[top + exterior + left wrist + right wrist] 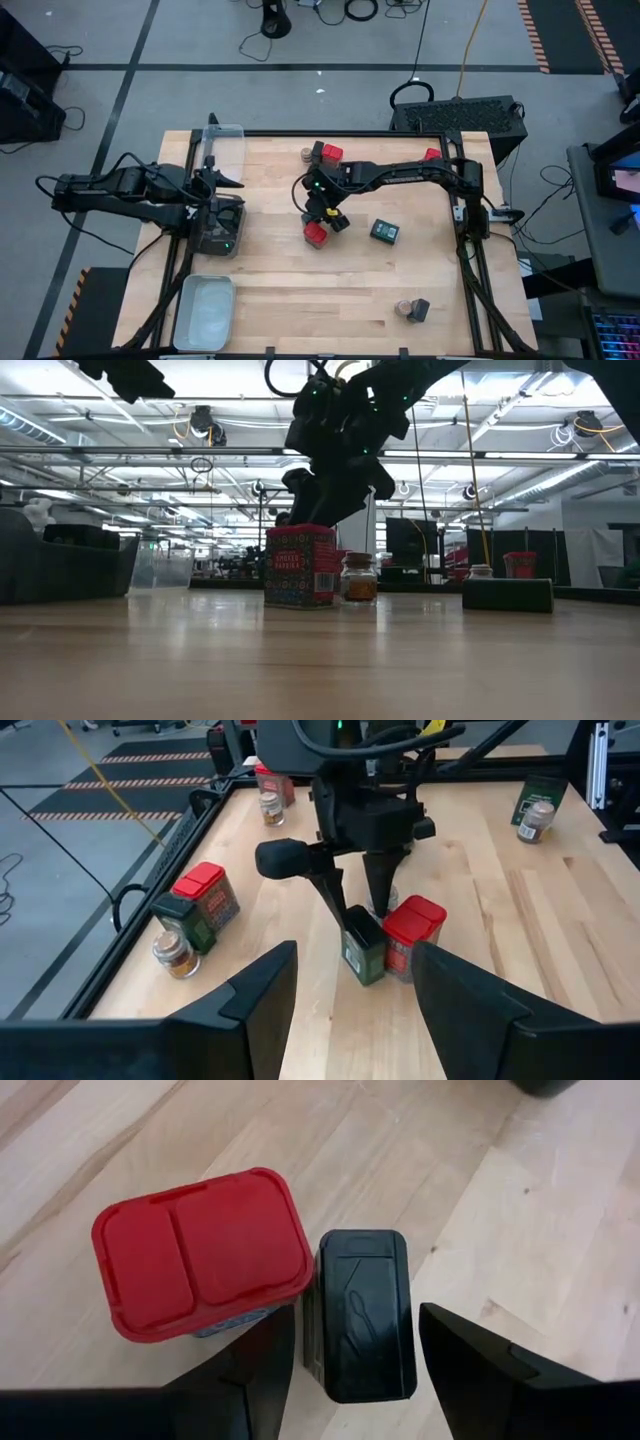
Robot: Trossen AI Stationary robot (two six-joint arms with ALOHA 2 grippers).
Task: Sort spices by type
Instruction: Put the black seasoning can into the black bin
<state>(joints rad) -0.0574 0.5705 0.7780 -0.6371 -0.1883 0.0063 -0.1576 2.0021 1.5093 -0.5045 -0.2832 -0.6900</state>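
A dark tin point(360, 1312) stands between the right gripper's point(352, 1342) fingers point(480, 1370), another tin point(200, 1252) touching beside it.

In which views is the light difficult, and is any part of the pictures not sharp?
Low view: bright ceiling lights behind leave the right gripper a dark silhouette; the red tin stays readable. Right wrist view: the dark tin is sharp, the near fingers blurred. High view: even light, faint shadows.
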